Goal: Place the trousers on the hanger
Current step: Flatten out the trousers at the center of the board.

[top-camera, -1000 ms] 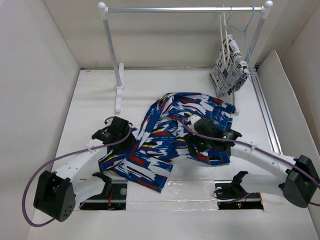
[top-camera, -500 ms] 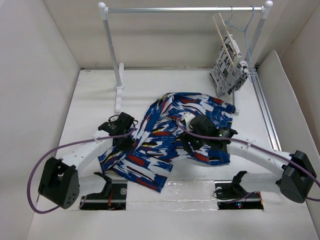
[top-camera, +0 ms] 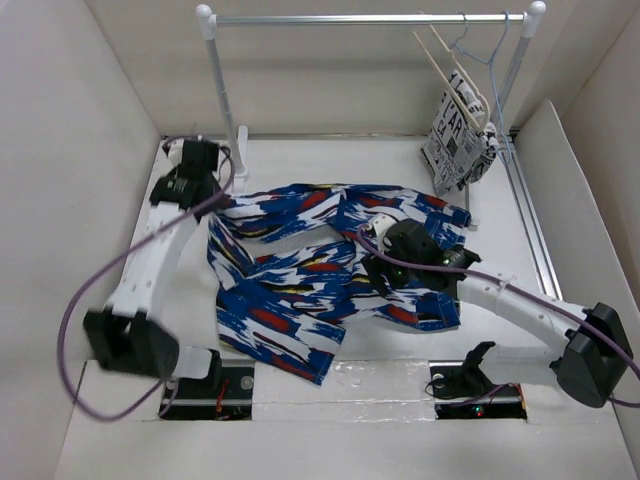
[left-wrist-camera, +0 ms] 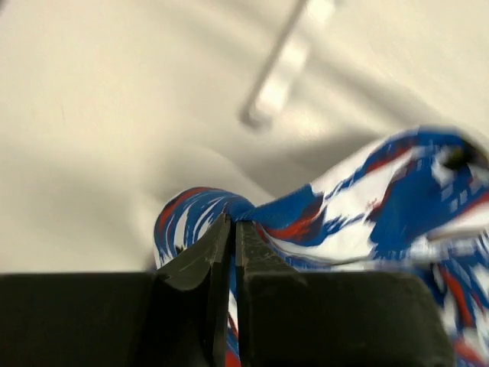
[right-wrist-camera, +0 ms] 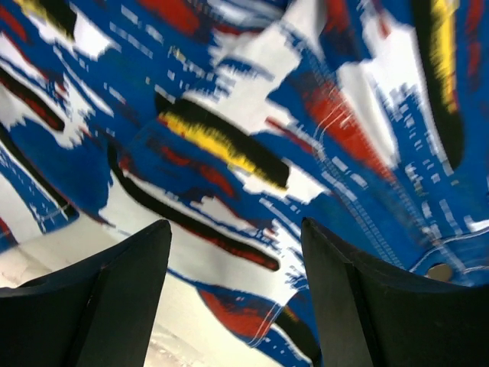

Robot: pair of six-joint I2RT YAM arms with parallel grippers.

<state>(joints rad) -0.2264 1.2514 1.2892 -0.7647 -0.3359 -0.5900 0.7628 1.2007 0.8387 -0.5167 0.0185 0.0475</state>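
Trousers (top-camera: pixel 300 285), one pair; beige hanger (top-camera: pixel 437 60), one

The trousers (top-camera: pixel 300 290) you're working with are soft printed cloth, matt and wrinkled, with stitched seams. The hanger (top-camera: pixel 440 62) reads as pale bare wood, though it's too thin in this view to be sure. The rail (top-camera: pixel 340 18) is smooth, slightly shiny metal. The table (top-camera: pixel 290 160) is white and matt. The fingers (left-wrist-camera: pixel 195 271) of your left gripper (left-wrist-camera: pixel 233 229) are dull, smooth-faced black plastic.
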